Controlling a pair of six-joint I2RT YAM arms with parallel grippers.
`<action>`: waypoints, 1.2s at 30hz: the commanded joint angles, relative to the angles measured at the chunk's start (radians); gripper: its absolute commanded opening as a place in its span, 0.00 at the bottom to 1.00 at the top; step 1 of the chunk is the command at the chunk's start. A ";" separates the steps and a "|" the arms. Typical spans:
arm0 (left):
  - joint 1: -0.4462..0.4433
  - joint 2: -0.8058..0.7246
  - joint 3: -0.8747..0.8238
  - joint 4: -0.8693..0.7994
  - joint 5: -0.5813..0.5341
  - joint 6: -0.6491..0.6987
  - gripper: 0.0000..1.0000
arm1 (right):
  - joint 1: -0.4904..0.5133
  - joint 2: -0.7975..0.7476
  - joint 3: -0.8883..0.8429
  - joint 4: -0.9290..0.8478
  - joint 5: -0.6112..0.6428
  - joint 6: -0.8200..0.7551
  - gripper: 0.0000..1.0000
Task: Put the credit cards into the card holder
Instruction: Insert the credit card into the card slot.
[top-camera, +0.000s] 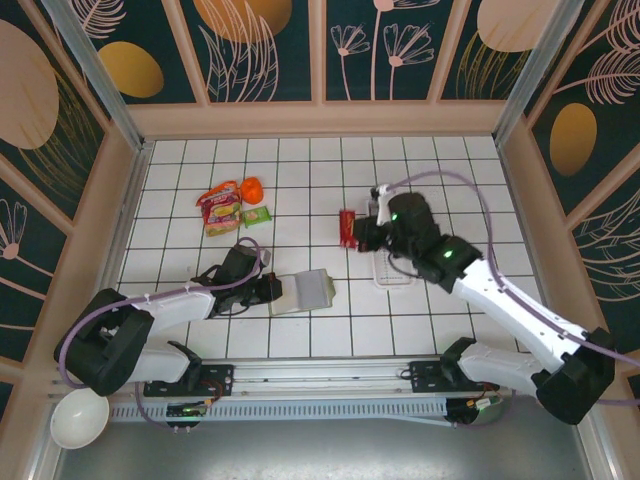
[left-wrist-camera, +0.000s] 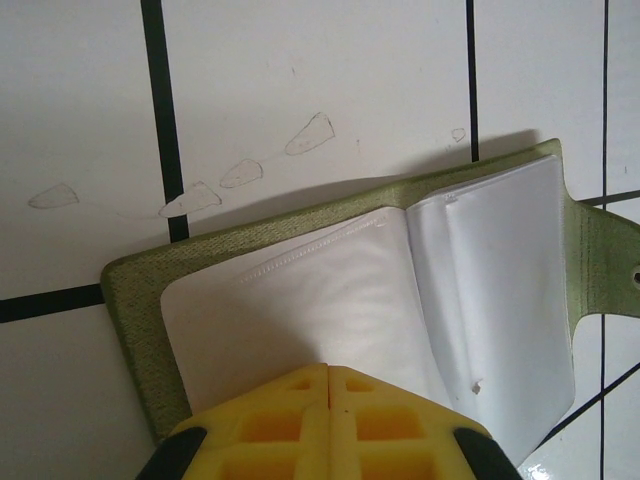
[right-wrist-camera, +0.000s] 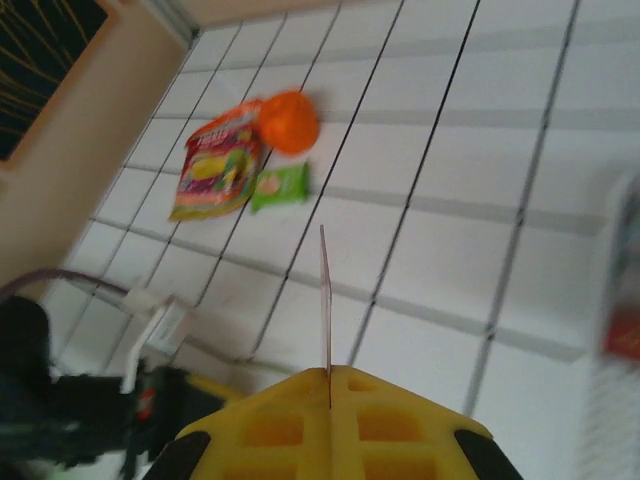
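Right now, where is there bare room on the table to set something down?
Bare tiles run along the back wall, beyond the snack packets and the right tool holding a credit card. Another free patch lies between the card holder and the right arm's base. Crowded: around the snack packets, and at the card holder by the left tool.

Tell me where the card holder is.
In the top view, the card holder lies open just left of centre, at the left gripper's tip.

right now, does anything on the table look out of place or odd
Nothing spilled or damaged. Faint teardrop-shaped smudges mark the tile beside the open card holder, and the right tool pinches a credit card upright, edge-on.
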 joint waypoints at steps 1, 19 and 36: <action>-0.002 0.009 -0.003 -0.006 -0.016 -0.004 0.00 | 0.104 -0.007 -0.142 0.186 -0.012 0.449 0.00; -0.001 -0.021 -0.006 -0.019 -0.038 0.002 0.00 | 0.197 0.458 0.065 0.166 -0.085 0.305 0.00; -0.002 -0.022 -0.020 -0.008 -0.039 -0.004 0.00 | 0.219 0.520 0.009 0.192 -0.101 0.348 0.00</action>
